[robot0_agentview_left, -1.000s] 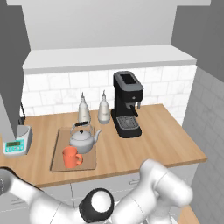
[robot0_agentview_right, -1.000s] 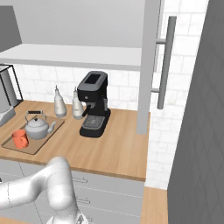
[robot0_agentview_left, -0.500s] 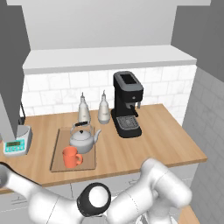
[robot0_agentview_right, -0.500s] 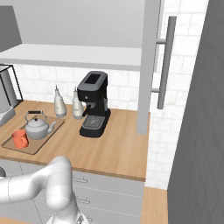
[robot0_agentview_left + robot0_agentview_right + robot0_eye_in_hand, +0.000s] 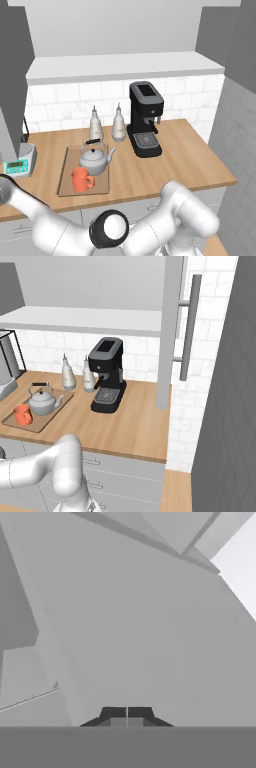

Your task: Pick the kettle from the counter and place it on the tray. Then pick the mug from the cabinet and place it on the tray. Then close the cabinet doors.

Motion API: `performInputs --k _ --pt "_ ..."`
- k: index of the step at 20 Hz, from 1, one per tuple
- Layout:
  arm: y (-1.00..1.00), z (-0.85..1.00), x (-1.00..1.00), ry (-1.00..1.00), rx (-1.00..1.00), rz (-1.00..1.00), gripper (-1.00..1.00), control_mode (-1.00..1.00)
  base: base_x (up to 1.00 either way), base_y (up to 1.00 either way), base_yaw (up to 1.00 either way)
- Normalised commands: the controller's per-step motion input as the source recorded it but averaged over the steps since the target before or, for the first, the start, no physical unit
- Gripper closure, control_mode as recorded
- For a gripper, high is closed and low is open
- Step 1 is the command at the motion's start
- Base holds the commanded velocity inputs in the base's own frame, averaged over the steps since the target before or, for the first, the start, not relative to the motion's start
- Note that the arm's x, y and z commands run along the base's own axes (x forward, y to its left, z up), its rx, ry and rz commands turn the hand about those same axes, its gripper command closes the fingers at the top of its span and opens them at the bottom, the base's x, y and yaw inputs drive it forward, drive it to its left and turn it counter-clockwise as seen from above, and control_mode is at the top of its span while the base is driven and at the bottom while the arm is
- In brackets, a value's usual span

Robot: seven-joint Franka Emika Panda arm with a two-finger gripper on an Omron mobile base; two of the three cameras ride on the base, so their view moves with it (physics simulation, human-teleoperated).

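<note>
— Kettle [image 5: 95, 159] and mug [image 5: 80, 179]: where?
— Both on the tray [image 5: 65, 170], toward the counter's [image 5: 190, 160] left end; the mug sits at the tray's front edge, the kettle behind it.
— And the gripper [image 5: 127, 713]?
— Its fingertips [image 5: 114, 712] are pressed together on nothing, facing a grey panel.
— The cabinet doors [image 5: 168, 331]?
— The right one stands open, edge-on.
</note>
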Motion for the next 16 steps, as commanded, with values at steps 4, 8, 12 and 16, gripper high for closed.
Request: performInputs --k 4,8,12,16 --pt "-0.94 0.27 0.0 0.0 0.0 -0.02 1.0 -1.0 0.0 0.0 0.0" --pt "-0.93 0.28 0.0 0.0 0.0 0.0 1.0 -1.0 0.0 0.0 0.0" --pt "-0.92 0.23 0.04 0.01 0.0 0.0 1.0 -1.0 0.0 0.0 0.0" --pt "-0.99 0.25 0.27 0.16 -0.05 0.0 1.0 -1.0 0.0 0.0 0.0"
